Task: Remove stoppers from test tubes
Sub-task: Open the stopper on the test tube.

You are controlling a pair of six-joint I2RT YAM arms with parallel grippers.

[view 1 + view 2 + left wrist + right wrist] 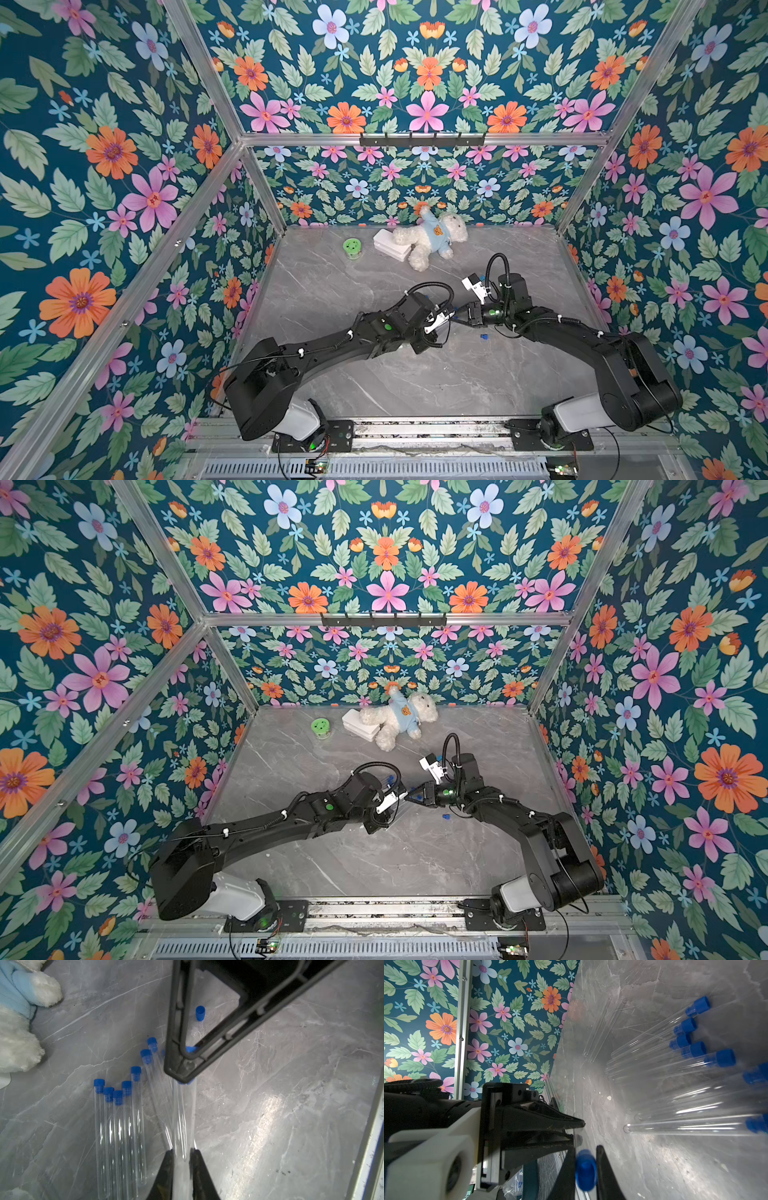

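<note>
Both top views show the bench [374,386] but hide the grasp. The left wrist view shows stoppered tubes [118,1136] lying side by side and the left fingers [168,1165] clenched on one tube [180,1118]; the right wrist view shows the right fingers [605,1172] clamping its stopper [585,1169].

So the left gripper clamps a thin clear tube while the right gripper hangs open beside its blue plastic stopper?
No: the right wrist view shows the right gripper shut on the blue plastic stopper; the left gripper does clamp the thin clear tube.
</note>
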